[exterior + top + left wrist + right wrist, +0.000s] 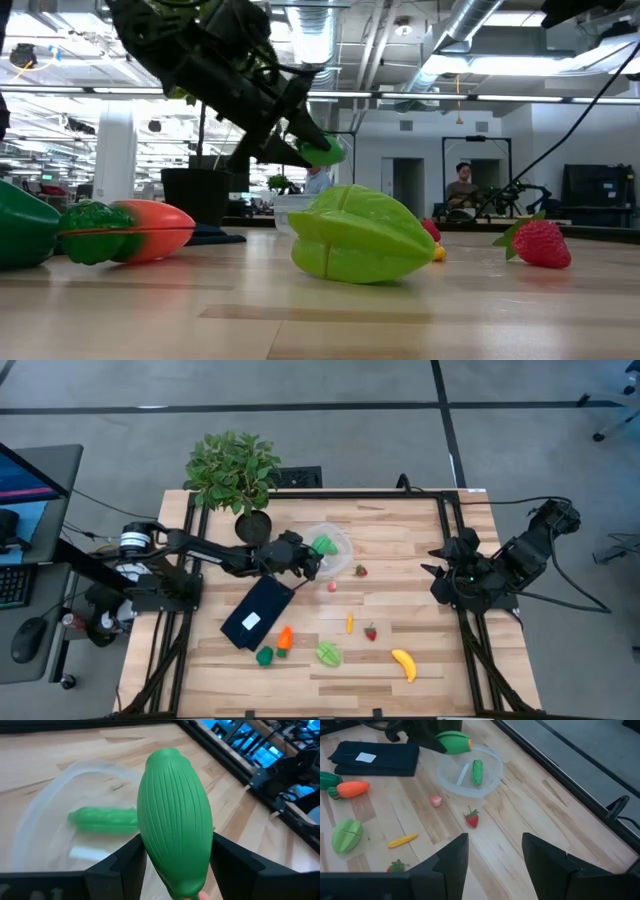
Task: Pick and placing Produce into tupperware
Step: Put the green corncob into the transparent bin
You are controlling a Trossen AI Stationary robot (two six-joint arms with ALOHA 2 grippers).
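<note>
over a wooden table (400, 530), we see the left gripper (312, 556) hanging above the rim of the round clear tupperware (340, 538), its fingers (125, 865) clamped on a ribbed green oblong piece (175, 815). in the left wrist view the piece stands between the two dark fingers, and below it a second green piece (102, 820) lies inside the container, beside a pale strip on its floor. from the right wrist view we see the held piece over the container's edge nearest the dark flat rectangle with a white label (258, 612).

the rest of the produce lies scattered on the wood. we count a strawberry (361, 571) just beside the container, a small pink piece (332, 586) near it, a thin yellow piece (349, 623), another strawberry (371, 632), a light green starfruit (328, 653), a yellow banana (404, 664), an orange carrot (285, 638) and a dark green piece (264, 655) close to the carrot. a potted plant (235, 475) stands at the table's far edge, behind the left arm.

the right gripper (492, 855) waits at the right side of the table, well apart from the container, its fingers (451, 855) parted and holding nothing. in the low view a person (462, 185) sits in the room beyond.
</note>
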